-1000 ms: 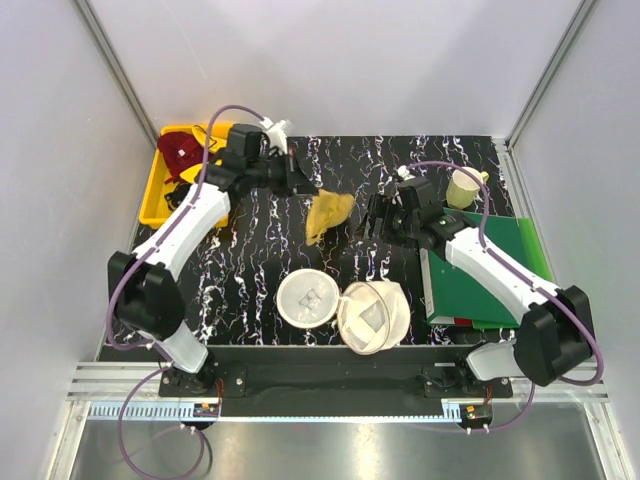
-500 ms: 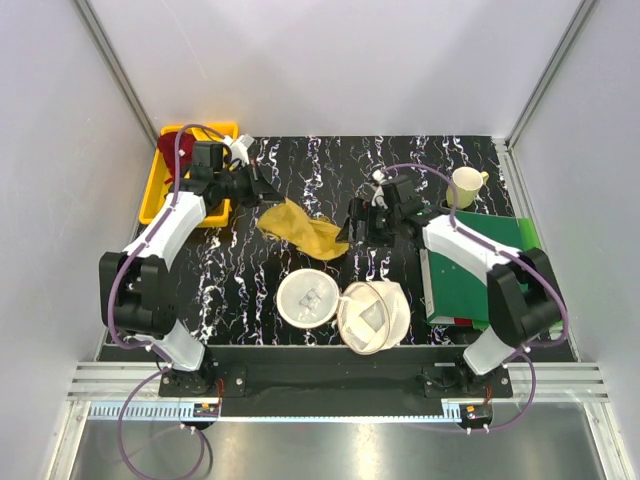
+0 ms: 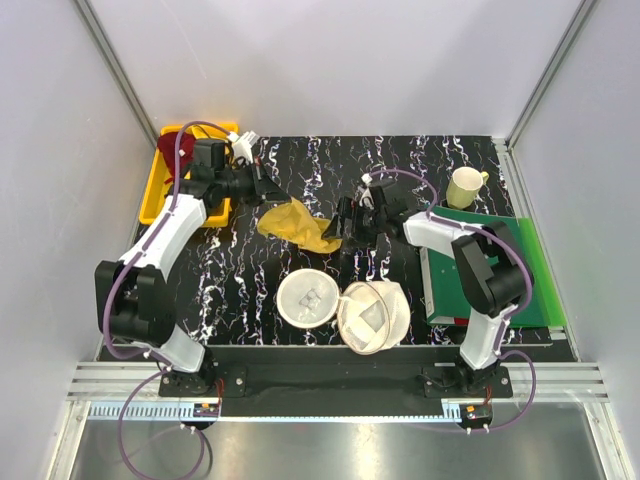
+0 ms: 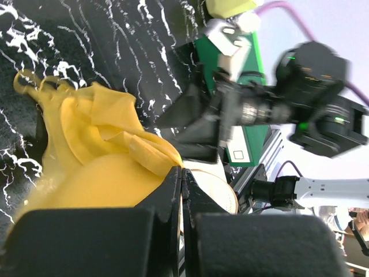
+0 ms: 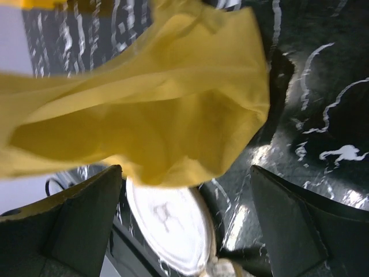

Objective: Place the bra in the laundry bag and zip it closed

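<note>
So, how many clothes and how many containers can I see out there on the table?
Clothes in view: 2 (mustard bra, dark red garment)
Containers: 3 (laundry bag, yellow tray, mug)
Total: 5

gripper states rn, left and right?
Left gripper: shut, pinching the bra.
Right gripper: open, the bra just ahead of its spread fingers, not gripped.

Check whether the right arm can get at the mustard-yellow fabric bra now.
Probably yes: right gripper is open at the mustard-yellow bra's free end, fabric showing between its fingers; left gripper holds the other end, nothing in the way.
</note>
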Robot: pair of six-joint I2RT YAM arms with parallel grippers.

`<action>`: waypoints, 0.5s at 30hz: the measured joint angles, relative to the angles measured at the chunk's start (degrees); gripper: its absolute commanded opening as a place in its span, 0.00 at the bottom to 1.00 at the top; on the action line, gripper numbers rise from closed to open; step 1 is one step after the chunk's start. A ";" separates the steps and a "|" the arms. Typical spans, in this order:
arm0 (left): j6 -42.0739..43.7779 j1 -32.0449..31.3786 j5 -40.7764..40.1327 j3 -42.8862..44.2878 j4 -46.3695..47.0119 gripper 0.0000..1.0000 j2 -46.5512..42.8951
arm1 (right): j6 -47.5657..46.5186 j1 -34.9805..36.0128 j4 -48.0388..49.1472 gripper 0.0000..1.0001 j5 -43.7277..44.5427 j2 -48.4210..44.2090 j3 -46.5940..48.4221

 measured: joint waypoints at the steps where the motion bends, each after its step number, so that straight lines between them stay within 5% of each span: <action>1: 0.04 0.00 0.07 0.00 0.02 0.00 -0.55 | 1.46 0.00 0.55 0.99 0.63 0.83 0.09; 8: 0.66 0.00 0.63 0.00 0.31 0.00 -2.56 | 9.40 0.42 1.40 0.93 6.36 5.05 0.17; 11: 0.85 0.00 1.05 -0.02 0.33 0.00 -2.56 | 13.40 0.76 3.21 0.83 7.61 6.34 1.05; 15: 1.11 0.00 1.42 -0.11 0.39 0.00 -2.56 | 20.92 0.96 10.27 0.56 7.32 9.53 1.07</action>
